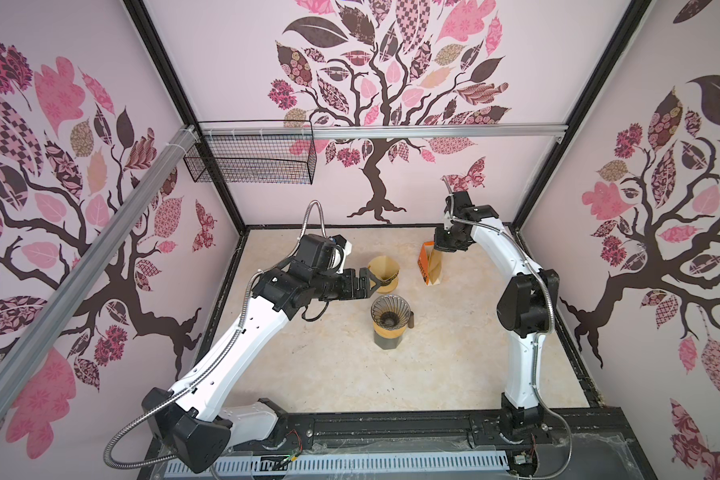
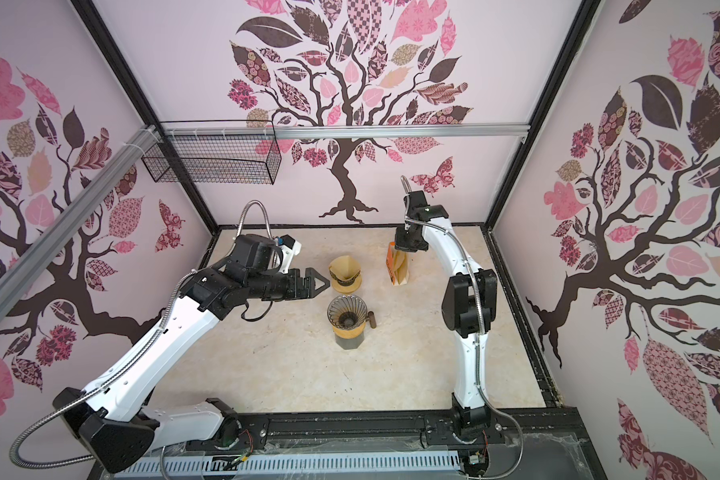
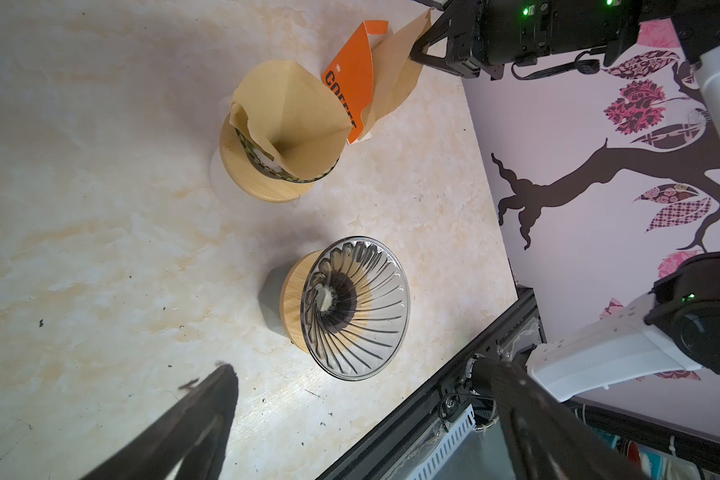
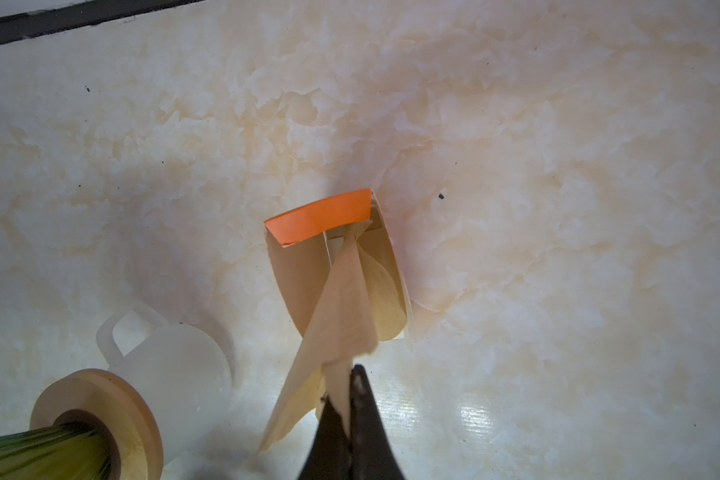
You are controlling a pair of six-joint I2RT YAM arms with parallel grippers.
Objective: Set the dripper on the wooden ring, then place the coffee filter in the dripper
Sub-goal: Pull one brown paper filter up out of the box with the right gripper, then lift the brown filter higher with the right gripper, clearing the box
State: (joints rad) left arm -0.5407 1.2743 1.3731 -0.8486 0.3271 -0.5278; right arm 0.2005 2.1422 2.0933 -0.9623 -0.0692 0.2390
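An empty ribbed glass dripper [image 1: 390, 312] [image 2: 347, 316] [image 3: 356, 307] stands on a wooden collar and grey base at mid table. Behind it to the right an orange filter box [image 1: 424, 266] [image 3: 350, 79] [image 4: 321, 216] stands upright. A folded brown coffee filter [image 4: 341, 307] [image 1: 435, 259] sticks out of the box. My right gripper [image 4: 348, 399] [image 1: 440, 245] is shut on the filter's top edge, above the box. My left gripper [image 1: 373, 282] [image 2: 323, 284] [image 3: 354, 368] hangs open and holds nothing, just left of and above the dripper.
A second dripper [image 1: 384, 270] [image 3: 292, 120], lined with a brown filter, sits on a wooden collar [image 4: 96, 411] over a translucent white jug [image 4: 171, 365], behind the empty one. A wire basket [image 1: 250, 160] hangs on the back wall at left. A black rail [image 1: 391, 428] edges the table's front.
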